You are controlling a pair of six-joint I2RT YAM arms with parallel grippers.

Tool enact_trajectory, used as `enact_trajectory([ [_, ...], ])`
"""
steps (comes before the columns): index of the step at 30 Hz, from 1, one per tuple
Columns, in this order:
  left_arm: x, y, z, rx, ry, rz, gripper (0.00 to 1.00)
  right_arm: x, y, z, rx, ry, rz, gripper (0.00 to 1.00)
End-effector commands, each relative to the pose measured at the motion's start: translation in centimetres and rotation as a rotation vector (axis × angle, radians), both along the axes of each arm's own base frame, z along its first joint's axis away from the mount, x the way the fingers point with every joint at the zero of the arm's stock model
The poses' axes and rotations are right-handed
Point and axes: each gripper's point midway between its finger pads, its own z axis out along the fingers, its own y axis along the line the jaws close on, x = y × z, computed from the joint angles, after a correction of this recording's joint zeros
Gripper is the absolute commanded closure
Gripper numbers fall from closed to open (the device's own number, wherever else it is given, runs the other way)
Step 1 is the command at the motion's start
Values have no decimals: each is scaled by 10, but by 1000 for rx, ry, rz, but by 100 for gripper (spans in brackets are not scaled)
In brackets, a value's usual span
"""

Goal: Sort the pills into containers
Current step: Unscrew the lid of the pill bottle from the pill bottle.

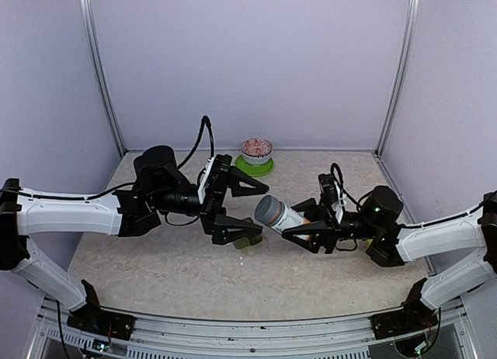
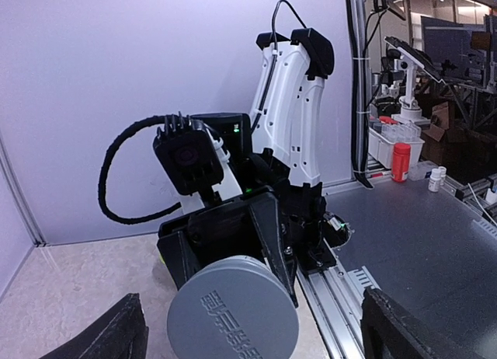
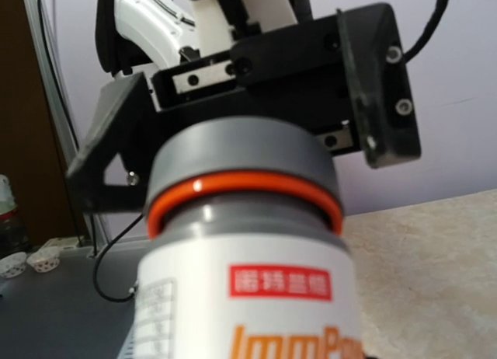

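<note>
From above, the left jaws stand wide open with their tips either side of the grey cap of the bottle (image 1: 273,212), which the right jaws grip by its white body above the beige desk (image 1: 155,258). The green containers (image 1: 251,239) peek out beneath the lower left finger. The left wrist view shows that cap (image 2: 233,311) facing in between the spread fingers (image 2: 109,334). The right wrist view has the held bottle (image 3: 248,281) up close, against a lilac wall (image 3: 466,64).

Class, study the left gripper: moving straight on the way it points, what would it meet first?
The grey cap of the bottle held by the right gripper. In the left wrist view the cap sits centred ahead of the open left gripper, though depth is unclear.
</note>
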Motion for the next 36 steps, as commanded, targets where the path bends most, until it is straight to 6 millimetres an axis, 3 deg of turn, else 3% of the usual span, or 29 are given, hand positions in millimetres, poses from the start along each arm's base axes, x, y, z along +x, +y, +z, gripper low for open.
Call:
enact_trajectory([
  [1,-5,-10,4,8,-44,-27,8,-1,1,20,56,-41,22,74],
  [11,-10,-18,3,10,-55,-22,23,-2,-1,20,61,-39,19,74],
  [16,-7,-19,4,4,-46,5,45,-2,-2,19,61,-41,10,74],
  [20,0,-18,6,0,-19,50,56,0,-3,19,60,-52,-11,74],
  [27,40,-19,16,2,180,275,58,20,-4,10,-9,-138,-154,74],
  [36,74,-7,27,-10,494,425,56,39,-16,14,-39,-272,-327,74],
])
